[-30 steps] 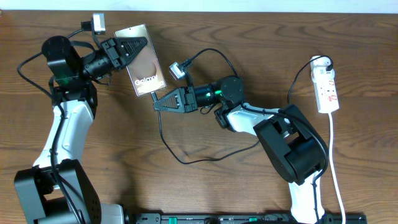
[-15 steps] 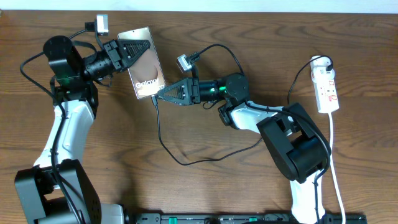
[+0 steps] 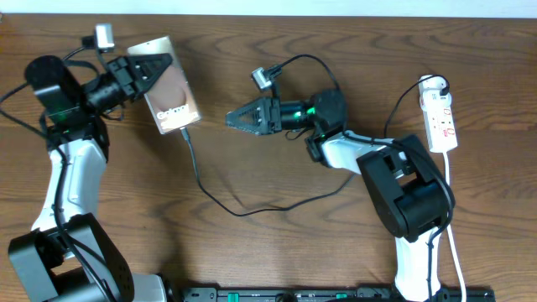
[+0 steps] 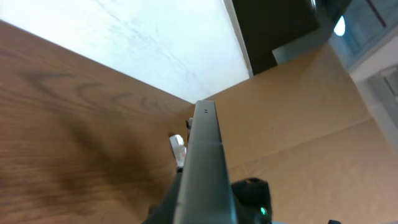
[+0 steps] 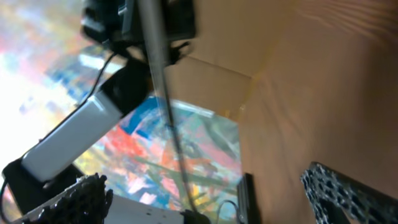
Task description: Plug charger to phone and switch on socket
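Risk lies with the charger: its cable sags from the lower edge of the phone across the middle of the frame and passes under the right arm. We see the left gripper clamped on the phone at upper left, and the right gripper spread wide and empty at centre. If that arm swings toward the socket at far right, we judge it could snag the slack and tug the plug loose.

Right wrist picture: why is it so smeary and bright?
Right wrist view: background overexposed and blurred into colour smears, only the gripper's fingertips are fairly sharp. Left wrist view: white marbled surface upper left, phone too close, soft. Overhead view: even light, sharp.
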### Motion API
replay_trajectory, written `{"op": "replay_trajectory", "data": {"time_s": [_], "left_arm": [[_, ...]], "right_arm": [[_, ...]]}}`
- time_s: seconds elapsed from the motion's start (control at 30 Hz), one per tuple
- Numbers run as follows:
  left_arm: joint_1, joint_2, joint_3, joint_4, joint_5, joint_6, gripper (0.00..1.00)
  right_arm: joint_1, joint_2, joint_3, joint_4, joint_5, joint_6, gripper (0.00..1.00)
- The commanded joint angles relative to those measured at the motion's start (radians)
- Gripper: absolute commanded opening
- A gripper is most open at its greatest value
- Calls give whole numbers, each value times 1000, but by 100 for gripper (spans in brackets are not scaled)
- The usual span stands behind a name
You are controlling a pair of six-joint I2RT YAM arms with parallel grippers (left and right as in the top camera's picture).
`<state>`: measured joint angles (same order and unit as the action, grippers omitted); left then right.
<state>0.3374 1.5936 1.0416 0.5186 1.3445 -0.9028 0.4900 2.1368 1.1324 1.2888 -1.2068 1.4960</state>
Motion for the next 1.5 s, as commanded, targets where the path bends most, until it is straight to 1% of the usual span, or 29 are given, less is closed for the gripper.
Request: {"op": "replay_trajectory", "data": {"time_s": [0.0,0.1,0.27,0.33,0.43,0.47,0.57,0.67,0.7,0.8,0.87,0.9,0.97,1.0,1.07,1.1,1.13,1.17,1.2,1.27,1.33,1.47], "left_arm": [[25,-6,8,-17,73,12,7],[27,-6,8,-16,85,12,7],[27,-6,8,-16,84,12,7],[27,-6,8,-16,80,11,7],[27,-6,8,-17,73,8,7],[27,-6,8,-17,72,8,7],[26,-6,8,-18,59,8,7],[26,-6,8,-20,54,8,7],[26,-6,8,-20,55,8,7],[26,-6,8,-19,54,9,7],[26,-6,8,-20,55,9,7],[26,-6,8,-20,55,9,7],[26,-6,8,-21,55,12,7],[26,-6,8,-32,54,18,7],[26,-6,8,-86,51,72,7],[26,-6,7,-121,46,98,8],[26,-6,7,-221,20,168,7],[25,-6,7,-288,-2,221,7],[21,-6,8,-403,-48,313,7],[9,-6,7,-521,-111,404,7],[-9,-6,7,-610,-177,468,7],[-63,-5,8,-745,-336,564,7]], "right_arm": [[-36,-3,13,-141,-42,-172,99],[-58,-3,18,-254,-42,-253,99],[-103,-7,25,-271,-36,-266,99],[-125,-7,26,-296,2,-286,99],[-159,-7,26,-331,113,-294,99],[-172,-7,26,-356,178,-301,99],[-193,-7,27,-421,303,-341,99],[-209,-7,37,-529,399,-410,99],[-215,-7,47,-590,423,-451,99],[-225,-7,87,-735,430,-542,99],[-229,-17,124,-847,422,-613,99],[-229,-32,146,-927,431,-659,98],[-229,-54,169,-1025,465,-713,99],[-229,-84,194,-1138,530,-769,99],[-228,-132,232,-1313,674,-847,99],[-228,-144,242,-1356,710,-862,99],[-228,-183,271,-1484,823,-904,99],[-228,-204,281,-1533,865,-922,99],[-228,-241,290,-1593,905,-954,99],[-228,-282,290,-1636,940,-976,99],[-228,-315,290,-1669,973,-978,99],[-220,-360,290,-1716,1065,-989,99]]}}
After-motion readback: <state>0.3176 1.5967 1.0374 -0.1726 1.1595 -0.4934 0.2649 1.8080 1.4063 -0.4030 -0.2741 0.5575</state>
